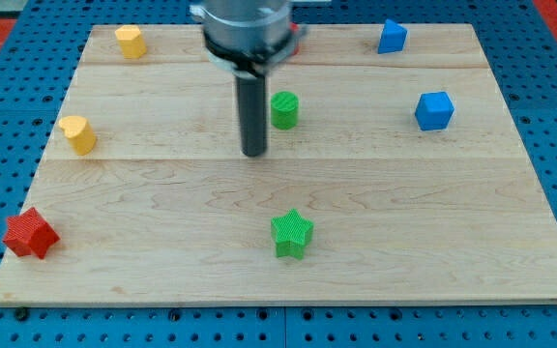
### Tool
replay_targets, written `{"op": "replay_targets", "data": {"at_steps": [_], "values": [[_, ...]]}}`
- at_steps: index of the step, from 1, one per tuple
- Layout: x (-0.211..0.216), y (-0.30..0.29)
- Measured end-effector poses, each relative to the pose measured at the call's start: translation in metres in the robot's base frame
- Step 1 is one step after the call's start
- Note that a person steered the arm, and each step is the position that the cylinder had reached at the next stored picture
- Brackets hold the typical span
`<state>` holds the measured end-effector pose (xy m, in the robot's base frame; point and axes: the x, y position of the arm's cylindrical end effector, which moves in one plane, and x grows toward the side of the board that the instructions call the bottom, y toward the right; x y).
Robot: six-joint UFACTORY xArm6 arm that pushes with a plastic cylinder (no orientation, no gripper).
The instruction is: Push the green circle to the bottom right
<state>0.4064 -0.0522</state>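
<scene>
The green circle (284,109) stands upright on the wooden board (162,261), a little above the board's middle. My tip (253,153) is on the board just left of and slightly below the green circle, with a small gap between them. The rod rises from the tip to the arm's grey end at the view's top.
A green star (292,234) lies below the circle. A blue cube (434,110) and another blue block (391,37) sit at the right. Two yellow blocks (130,42) (78,133) are at the left. A red star (30,233) is at the bottom left. A red block (297,39) is mostly hidden behind the arm.
</scene>
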Motion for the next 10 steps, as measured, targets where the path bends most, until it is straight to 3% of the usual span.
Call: {"op": "replay_targets", "data": {"at_steps": [1,2,3,4,7,9,10], "values": [[-0.045,-0.013],[-0.055,0.031],[-0.022,0.078],[-0.023,0.076],[-0.078,0.069],[-0.038,0.090],[0.022,0.132]]}}
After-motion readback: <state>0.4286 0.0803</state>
